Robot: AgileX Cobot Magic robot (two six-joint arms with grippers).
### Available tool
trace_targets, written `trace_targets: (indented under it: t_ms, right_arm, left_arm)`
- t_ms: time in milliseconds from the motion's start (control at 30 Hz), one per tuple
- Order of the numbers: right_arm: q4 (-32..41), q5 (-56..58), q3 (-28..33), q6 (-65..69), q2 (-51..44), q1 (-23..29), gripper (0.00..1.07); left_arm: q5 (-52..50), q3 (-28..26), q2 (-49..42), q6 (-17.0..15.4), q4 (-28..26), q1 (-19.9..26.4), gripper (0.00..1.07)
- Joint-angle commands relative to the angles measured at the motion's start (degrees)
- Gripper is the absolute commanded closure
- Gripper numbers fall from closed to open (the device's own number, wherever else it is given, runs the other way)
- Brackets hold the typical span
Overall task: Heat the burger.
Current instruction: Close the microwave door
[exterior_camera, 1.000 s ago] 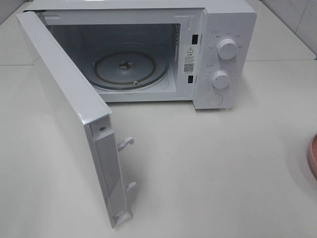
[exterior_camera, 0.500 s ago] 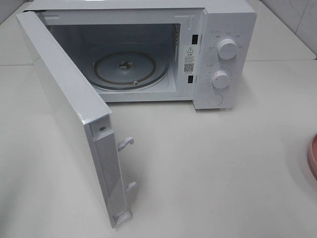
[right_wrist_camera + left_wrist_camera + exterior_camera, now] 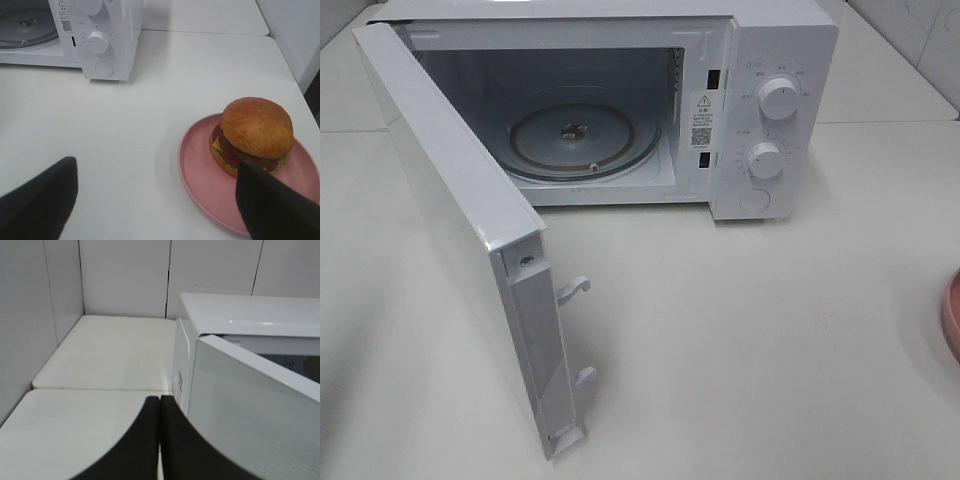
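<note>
The burger [image 3: 255, 134], with a golden-brown bun, sits on a pink plate [image 3: 200, 172] in the right wrist view. My right gripper [image 3: 157, 200] hovers open above the table just short of the plate, one finger over the plate's near rim. In the exterior high view only the plate's edge [image 3: 951, 312] shows at the far right; neither gripper appears there. The white microwave [image 3: 760, 100] stands with its door [image 3: 460, 230] swung wide open and a bare glass turntable [image 3: 575, 135] inside. My left gripper [image 3: 160, 440] is shut on nothing, beside the microwave's outer left side.
Two knobs [image 3: 778, 98] and a round button [image 3: 754, 200] are on the microwave's right panel. The open door reaches far out over the front left of the white table [image 3: 750, 340]. Tiled walls [image 3: 125, 275] close in behind and to the left.
Nothing has visibly moved in the exterior high view.
</note>
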Motion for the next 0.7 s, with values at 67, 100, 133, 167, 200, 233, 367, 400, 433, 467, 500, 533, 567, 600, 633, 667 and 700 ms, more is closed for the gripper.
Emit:
trace_targets:
  t_ms: [67,100,133,167,200,233,367,400,433,467,500,533,567,600,633,667,700]
  right_arm:
    - [0.23,-0.57,0.17,-0.29,-1.72,-0.17,0.31]
    - [0.23,-0.57,0.17,-0.29,-1.72,-0.17,0.31]
    - [0.23,-0.57,0.17,-0.29,-1.72,-0.17,0.31]
    - [0.23,-0.57,0.17,-0.29,-1.72,-0.17,0.31]
    - [0.23,-0.57,0.17,-0.29,-1.72,-0.17,0.31]
    - [0.23,-0.57,0.17,-0.29,-1.72,-0.17,0.31]
    - [0.23,-0.57,0.17,-0.29,-1.72,-0.17,0.31]
    - [0.23,-0.57,0.17,-0.29,-1.72,-0.17,0.31]
    - [0.23,-0.57,0.17,-0.29,-1.72,-0.17,0.31]
    - [0.23,-0.57,0.17,-0.29,-1.72,-0.17,0.31]
    - [0.23,-0.57,0.17,-0.29,-1.72,-0.17,0.31]
    - [0.23,-0.57,0.17,-0.29,-1.72,-0.17,0.31]
    - [0.23,-0.57,0.17,-0.29,-1.72,-0.17,0.31]
    - [0.23,-0.57,0.17,-0.29,-1.72,-0.17,0.31]
    - [0.23,-0.57,0.17,-0.29,-1.72,-0.17,0.31]
    - [0.23,-0.57,0.17,-0.29,-1.72,-0.17,0.31]
    - [0.23,-0.57,0.17,-0.29,-1.72,-0.17,0.31]
  left_arm:
    - [-9.22,1.83,3.32,-1.15,-0.29,0.23,1.07]
    - [-11.86,2.35,5.96,-2.18,0.29,0.23,1.07]
    - [-12.95,2.35,7.39,-2.64,0.97,0.23,1.07]
    - [-12.95,2.35,7.39,-2.64,0.97,0.23,1.07]
    - [-15.58,2.35,10.31,-3.55,2.92,0.23,1.07]
    - [-17.42,2.35,11.69,-3.72,3.72,0.23,1.07]
    - [-23.72,2.35,19.54,-7.1,8.88,0.11,1.07]
    - [-25.04,2.35,21.2,-7.79,10.2,0.11,1.07]
    - [-25.04,2.35,21.2,-7.79,10.2,0.11,1.07]
    - [-28.13,2.35,25.5,-8.94,13.29,0.11,1.07]
    - [-28.13,2.35,25.5,-8.94,13.29,0.11,1.07]
    - [-31.57,2.35,29.34,-9.63,16.04,0.11,1.07]
    - [-33.0,2.35,31.05,-9.63,17.36,0.11,1.07]
    - [-33.0,2.35,31.05,-9.63,17.36,0.11,1.07]
    - [-36.38,2.35,35.64,-9.8,19.37,0.11,1.07]
    - [-37.7,2.35,37.24,-10.03,19.77,0.11,1.07]
    - [-37.7,2.35,37.24,-10.03,19.77,0.11,1.07]
